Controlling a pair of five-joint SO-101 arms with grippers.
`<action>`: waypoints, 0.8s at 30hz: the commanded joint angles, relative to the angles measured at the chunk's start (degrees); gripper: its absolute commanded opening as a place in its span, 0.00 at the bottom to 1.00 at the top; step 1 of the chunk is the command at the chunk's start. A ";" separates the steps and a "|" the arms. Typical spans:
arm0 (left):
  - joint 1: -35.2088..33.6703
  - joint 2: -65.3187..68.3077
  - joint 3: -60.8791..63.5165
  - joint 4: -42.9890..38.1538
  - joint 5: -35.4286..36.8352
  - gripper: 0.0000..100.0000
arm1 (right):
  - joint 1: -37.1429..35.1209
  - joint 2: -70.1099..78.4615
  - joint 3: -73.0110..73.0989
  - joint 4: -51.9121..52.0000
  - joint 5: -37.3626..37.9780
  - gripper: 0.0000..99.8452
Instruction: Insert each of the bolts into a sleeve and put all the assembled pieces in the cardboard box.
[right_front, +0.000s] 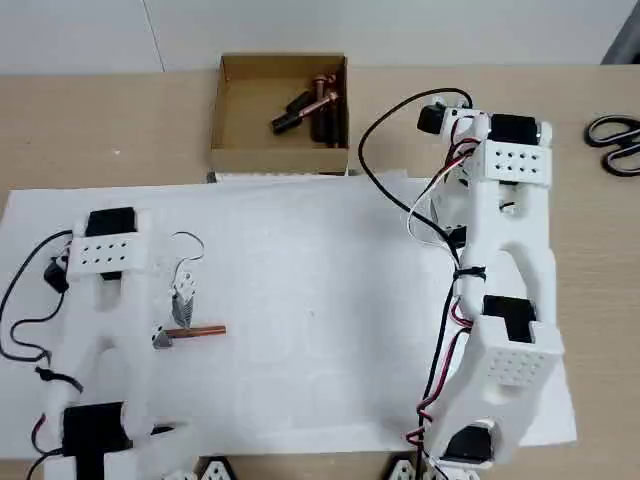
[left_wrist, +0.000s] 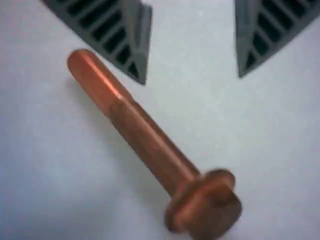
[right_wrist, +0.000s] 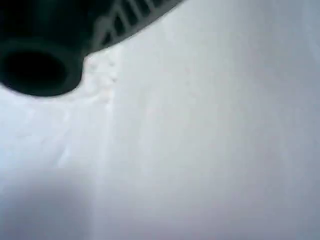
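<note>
A copper bolt lies on the white foam sheet, flanged head toward the left arm. My left gripper hangs open just above it. One fingertip is beside the plain end of the bolt and nothing is between the fingers. My right gripper is shut on a black sleeve, whose open bore faces the camera low over the foam. The cardboard box stands at the table's back and holds several assembled pieces.
The right arm stretches along the right side of the foam, its cables looping toward the box. Scissors lie at the far right on bare wood. The middle of the foam sheet is open room.
</note>
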 joint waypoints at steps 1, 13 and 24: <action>-2.02 2.81 0.13 -1.67 -0.70 0.12 | 0.57 -4.26 -0.35 0.40 0.62 0.01; -2.81 18.81 -8.75 -3.34 -0.79 0.12 | 0.40 -4.26 -0.35 0.40 0.62 0.01; -0.79 7.82 -15.16 -3.25 -3.34 0.12 | 0.31 -4.00 -0.35 0.31 0.62 0.01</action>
